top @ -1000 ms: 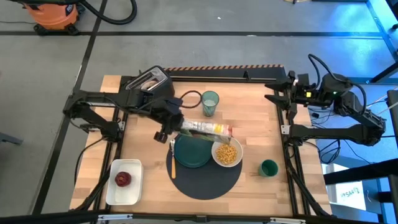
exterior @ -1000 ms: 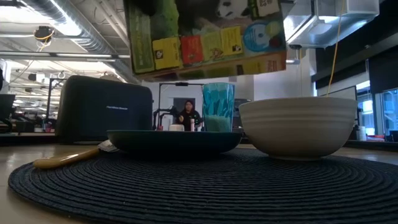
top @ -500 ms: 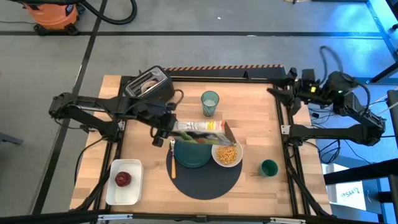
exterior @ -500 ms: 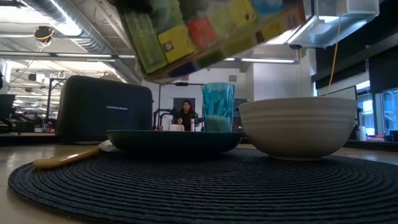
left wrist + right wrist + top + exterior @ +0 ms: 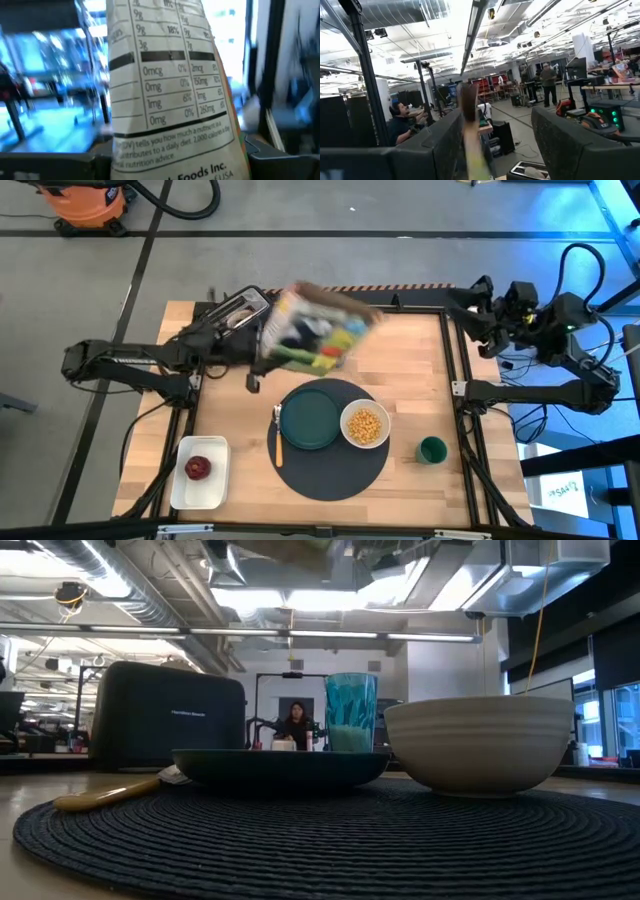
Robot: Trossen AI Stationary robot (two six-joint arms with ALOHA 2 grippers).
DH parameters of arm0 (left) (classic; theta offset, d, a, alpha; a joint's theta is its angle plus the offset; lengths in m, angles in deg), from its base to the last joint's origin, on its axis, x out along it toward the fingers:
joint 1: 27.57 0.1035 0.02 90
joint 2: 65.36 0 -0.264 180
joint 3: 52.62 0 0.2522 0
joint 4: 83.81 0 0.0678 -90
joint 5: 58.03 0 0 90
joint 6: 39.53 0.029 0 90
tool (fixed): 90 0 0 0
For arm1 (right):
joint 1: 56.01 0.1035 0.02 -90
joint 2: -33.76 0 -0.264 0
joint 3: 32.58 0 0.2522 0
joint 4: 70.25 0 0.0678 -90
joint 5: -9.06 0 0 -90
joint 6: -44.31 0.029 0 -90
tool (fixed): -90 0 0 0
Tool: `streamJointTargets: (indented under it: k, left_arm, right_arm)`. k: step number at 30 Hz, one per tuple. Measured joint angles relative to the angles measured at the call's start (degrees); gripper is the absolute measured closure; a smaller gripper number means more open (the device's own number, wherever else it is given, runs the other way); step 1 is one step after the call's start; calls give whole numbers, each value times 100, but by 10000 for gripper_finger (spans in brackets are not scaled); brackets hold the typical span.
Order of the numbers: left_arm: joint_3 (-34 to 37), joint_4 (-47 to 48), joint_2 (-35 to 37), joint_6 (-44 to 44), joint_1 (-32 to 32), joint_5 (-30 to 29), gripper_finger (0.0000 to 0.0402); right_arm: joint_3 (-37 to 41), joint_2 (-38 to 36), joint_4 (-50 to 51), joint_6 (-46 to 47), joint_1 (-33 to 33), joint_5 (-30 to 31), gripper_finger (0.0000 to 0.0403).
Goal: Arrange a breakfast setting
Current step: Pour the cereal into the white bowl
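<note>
My left gripper [image 5: 256,366] is shut on a colourful cereal box [image 5: 315,330], raised high over the table's far side next to the toaster [image 5: 232,316]. The box hides the green tumbler from above; the tumbler shows in the low view [image 5: 351,712]. The teal plate [image 5: 310,418] and the white bowl [image 5: 365,424], which holds yellow cereal, stand on the round dark mat [image 5: 332,465]. A yellow-handled utensil [image 5: 278,442] lies left of the plate. The red apple [image 5: 197,469] lies in the white tray [image 5: 215,490]. My right gripper [image 5: 482,312] is open beyond the table's far right corner. My left gripper pinches the cereal box near its lower end [image 5: 165,155] between its two fingers [image 5: 280,155], one on each broad face. The narrow side with the nutrition table faces the wrist. The box is lifted clear of the table and stands roughly upright.
The toaster stands at the far left corner. A small dark green cup [image 5: 432,449] stands right of the mat. Bare wood lies between the mat and the far edge. A person sits in the room beyond the table [image 5: 297,725].
My left gripper has risen and drawn back toward the table's far left, toward the toaster, still shut on the cereal box. The box has turned from lying tipped over the bowl to about upright and has almost left the low view. My right arm has lifted and swung outward.
</note>
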Motion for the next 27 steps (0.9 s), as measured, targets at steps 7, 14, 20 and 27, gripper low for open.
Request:
streamJointTargets:
  k: [7, 14, 20, 27]
  left_arm:
    - [534, -2036, -173, -359, 237, -38, 233]
    - [539, -3476, -971, -713, 515, 278, 233]
    - [539, -3755, -1424, -833, 578, 377, 233]
    - [539, -3615, -1554, -583, 576, 387, 233]
  right_arm:
    - [-8, 501, -279, 57, 2, -13, 174]
    - [-197, 1730, -996, -236, -2, -554, 115]
    - [-855, 2419, -1016, -637, -4, -455, 78]
    - [-1640, 3050, -481, -688, -122, -704, 101]
